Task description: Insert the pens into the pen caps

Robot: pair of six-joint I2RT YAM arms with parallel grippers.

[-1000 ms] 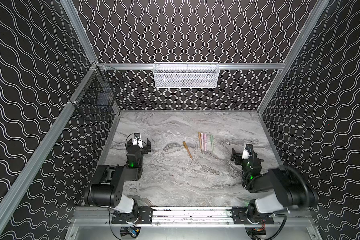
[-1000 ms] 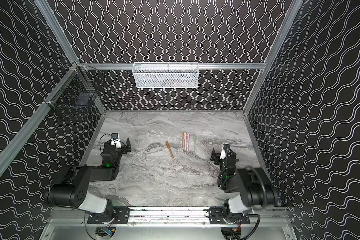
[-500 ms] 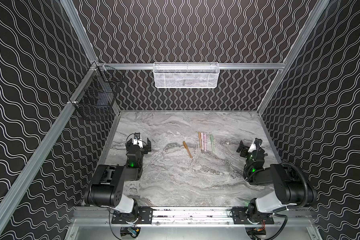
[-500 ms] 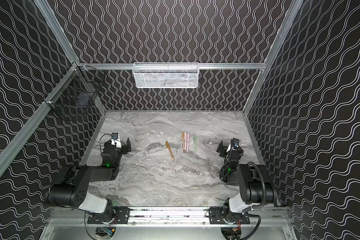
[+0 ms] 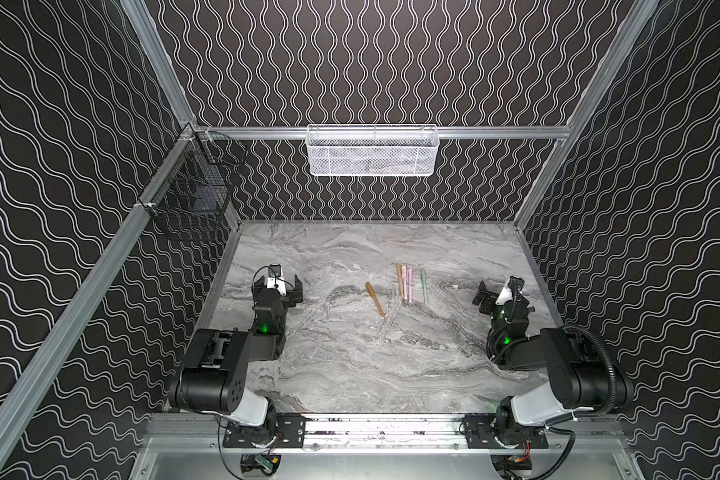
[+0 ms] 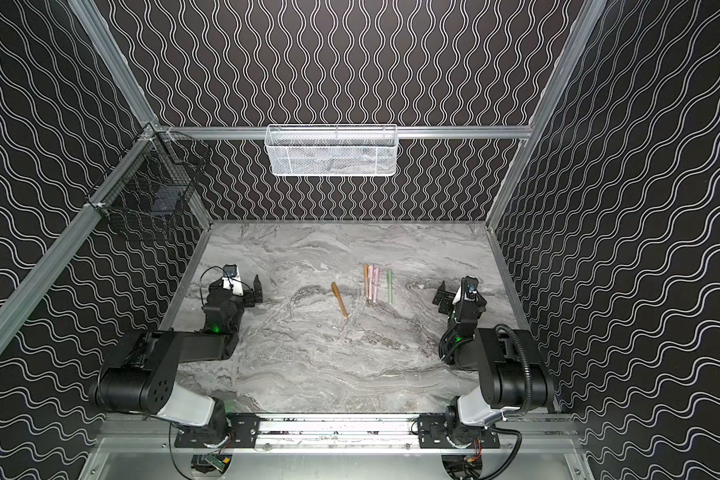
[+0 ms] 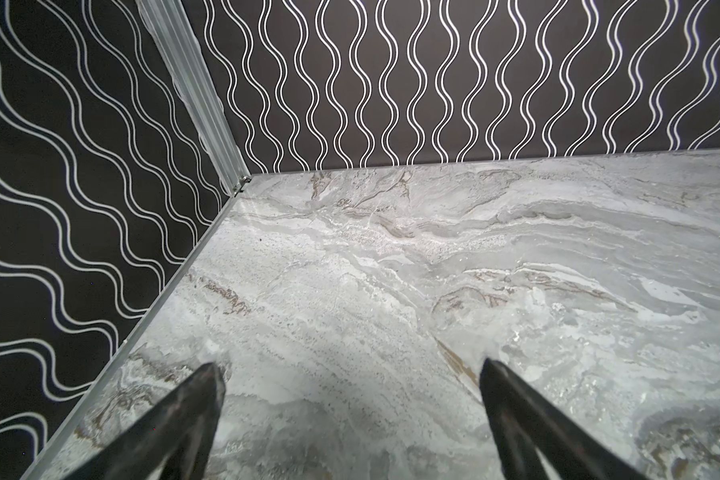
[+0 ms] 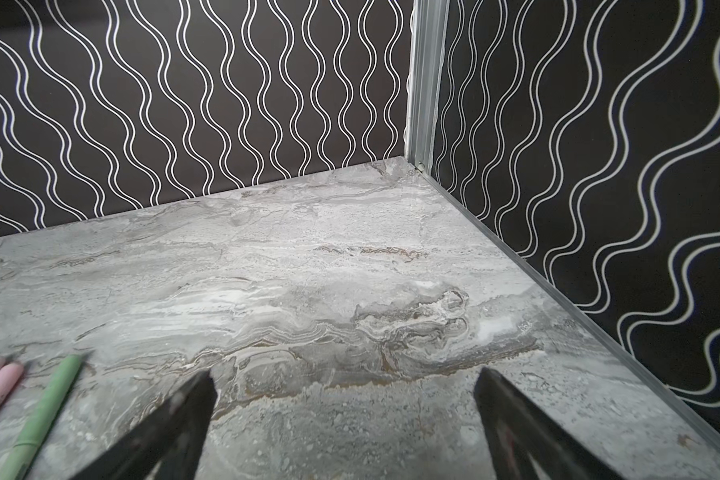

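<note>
Five pens lie on the marble table (image 5: pixel 350 357) in both top views. A tan-orange pen (image 5: pixel 375 299) (image 6: pixel 339 300) lies slanted on its own. To its right, side by side, are a tan-orange pen (image 5: pixel 399 280), two pink pens (image 5: pixel 407 284) and a pale green pen (image 5: pixel 423 286) (image 6: pixel 389 286). The right wrist view shows the green pen (image 8: pixel 46 407) and the pink pens (image 8: pixel 1 386) at its edge. No separate pen caps are in view. My left gripper (image 5: pixel 278 289) (image 7: pixel 350 370) is open and empty by the left wall. My right gripper (image 5: pixel 501 297) (image 8: pixel 344 374) is open and empty, right of the pens.
A white mesh basket (image 5: pixel 371 151) hangs on the back rail. On the left rail hangs a black wire basket (image 5: pixel 192 195). Patterned walls close in the table on three sides, and both arm bases sit on the front rail (image 5: pixel 383 428).
My right gripper has swung away from the pens toward the right wall and a little farther back, staying open. The left arm and the pens have not moved.
</note>
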